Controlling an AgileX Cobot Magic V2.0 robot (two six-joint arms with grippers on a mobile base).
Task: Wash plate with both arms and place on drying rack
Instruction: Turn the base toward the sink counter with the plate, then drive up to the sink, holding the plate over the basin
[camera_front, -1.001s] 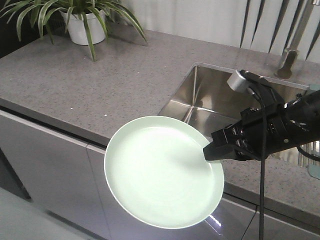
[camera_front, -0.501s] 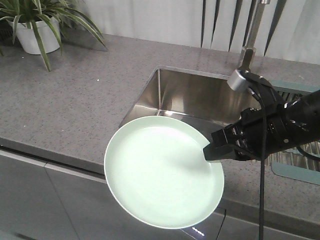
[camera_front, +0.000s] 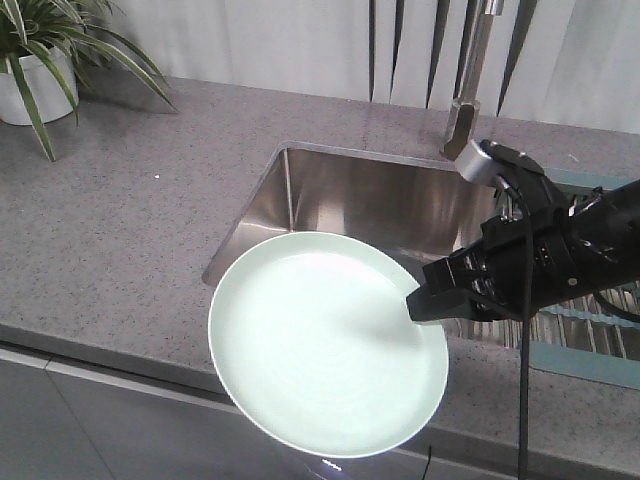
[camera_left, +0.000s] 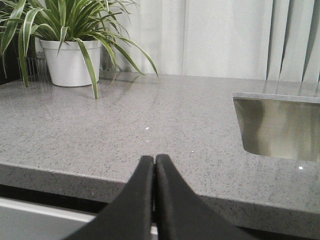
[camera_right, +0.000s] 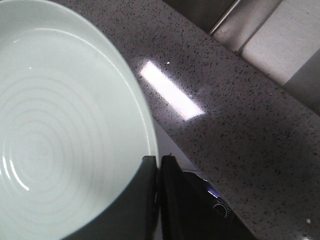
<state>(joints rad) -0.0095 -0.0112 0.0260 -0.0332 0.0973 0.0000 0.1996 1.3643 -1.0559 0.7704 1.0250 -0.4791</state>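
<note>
Grey speckled stone counter (camera_front: 130, 240) with a steel sink (camera_front: 380, 200) set in, tap (camera_front: 466, 110) behind, white curtains (camera_front: 280, 40), potted plant (camera_front: 30, 60) far left

No writing, label, brand, number or sign can be read in any view. The plate (camera_front: 320, 350), the plant pot (camera_left: 70, 60) and the speckled surface (camera_front: 130, 230) are plain. A few pale specks on the right arm (camera_front: 590, 245) are too small to read.
</note>
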